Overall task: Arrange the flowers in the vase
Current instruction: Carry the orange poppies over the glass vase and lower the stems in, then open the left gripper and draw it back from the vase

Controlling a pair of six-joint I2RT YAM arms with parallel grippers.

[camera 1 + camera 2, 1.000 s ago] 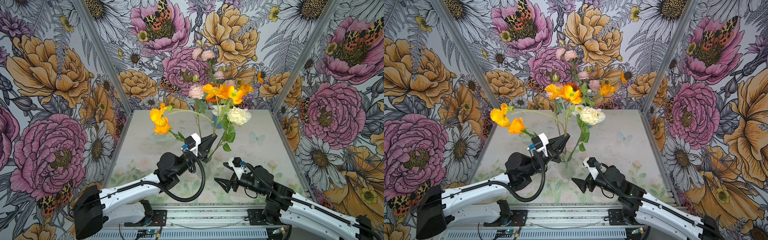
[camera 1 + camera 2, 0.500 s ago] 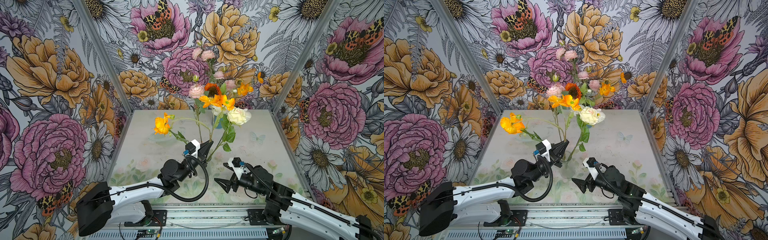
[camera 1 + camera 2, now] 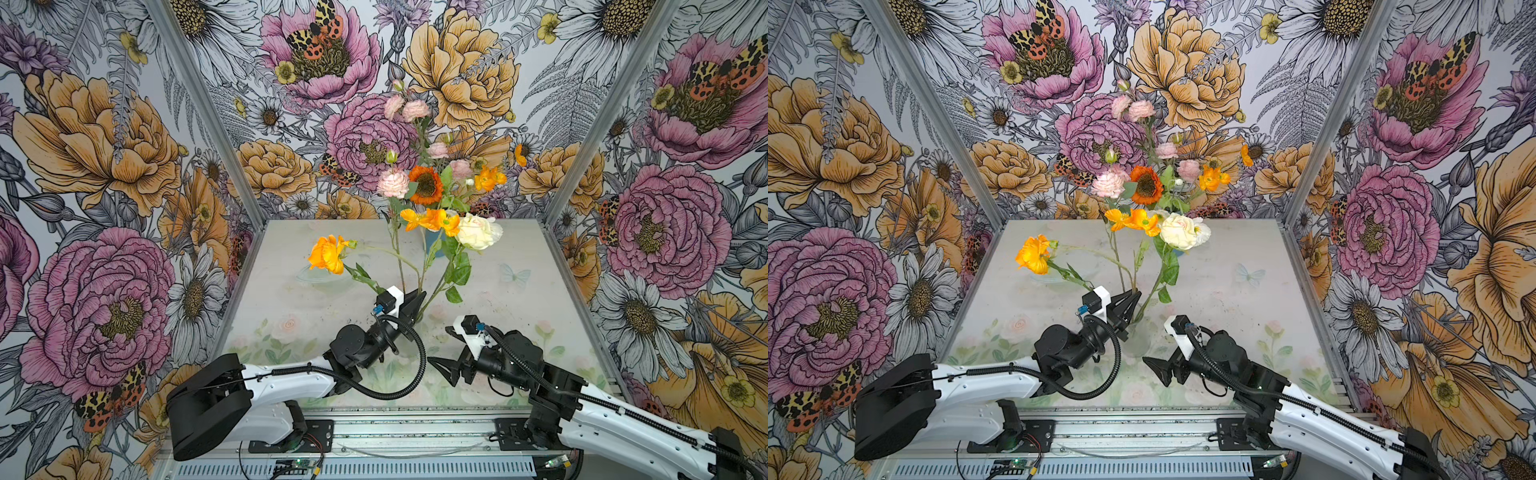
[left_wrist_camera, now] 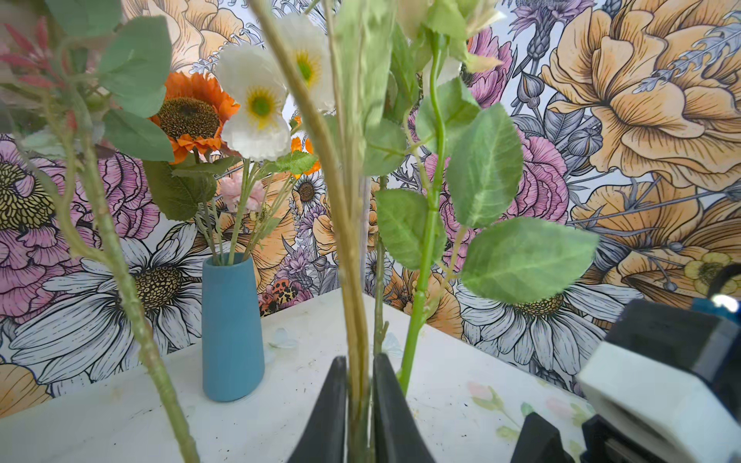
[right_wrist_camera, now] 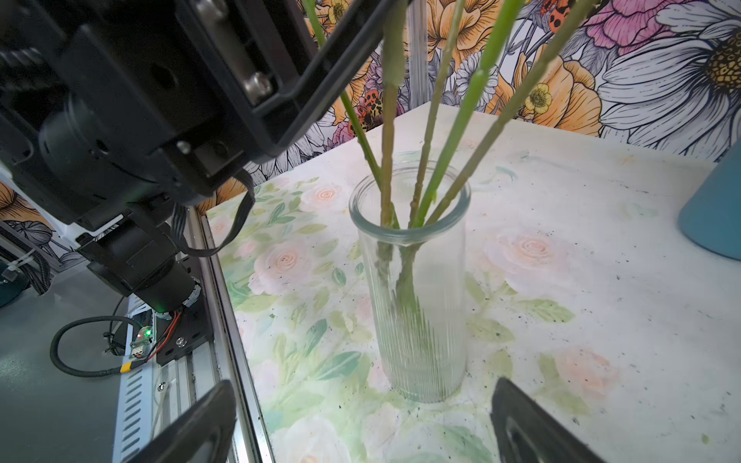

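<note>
Glass, clear and ribbed, the vase (image 5: 413, 300) stands at the lower centre in both top views. We see several green stems of the flowers (image 3: 476, 232) in it, their heads fanning toward the upper centre. Our left gripper (image 4: 359, 401) flanks one stem above the rim, jaws narrow; we cannot tell whether they pinch it. Our right gripper (image 3: 444, 368) gapes wide and empty, lower right of the vase.

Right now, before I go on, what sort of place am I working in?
Probably a staged robot test booth, not a home: flower-wallpaper panels on metal posts box in a small printed tabletop, with a slotted mounting rail along its front.
</note>
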